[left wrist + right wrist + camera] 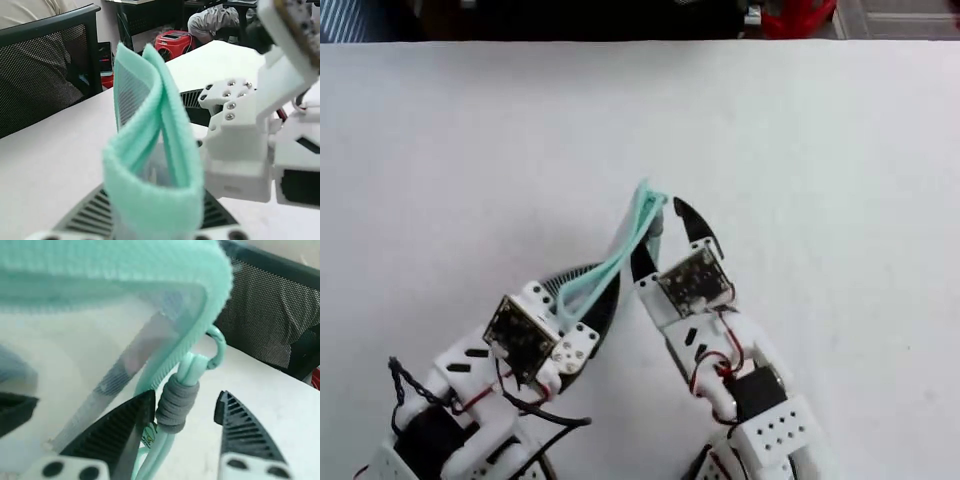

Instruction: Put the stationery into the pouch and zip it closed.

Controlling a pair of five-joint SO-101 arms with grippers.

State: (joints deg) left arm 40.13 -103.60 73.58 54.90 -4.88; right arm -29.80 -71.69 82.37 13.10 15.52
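Observation:
A teal mesh pouch [620, 250] hangs lifted off the white table [470, 160], with my left gripper [575, 312] shut on its lower end. In the left wrist view the pouch [150, 150] rises folded from between my left gripper [150, 227] jaws. My right gripper [657, 228] stands open at the pouch's upper end. Its black fingers [125, 427] sit on either side of the zipper pull [176, 401], a teal cord with a grey sleeve, without closing on it. A long slim shape [120, 365] shows faintly through the mesh.
The right arm's white body [245, 145] is close beside the pouch. A black mesh chair [45, 75] and a red object [172, 40] stand beyond the table's far edge. Bare tabletop lies to the far left and far right.

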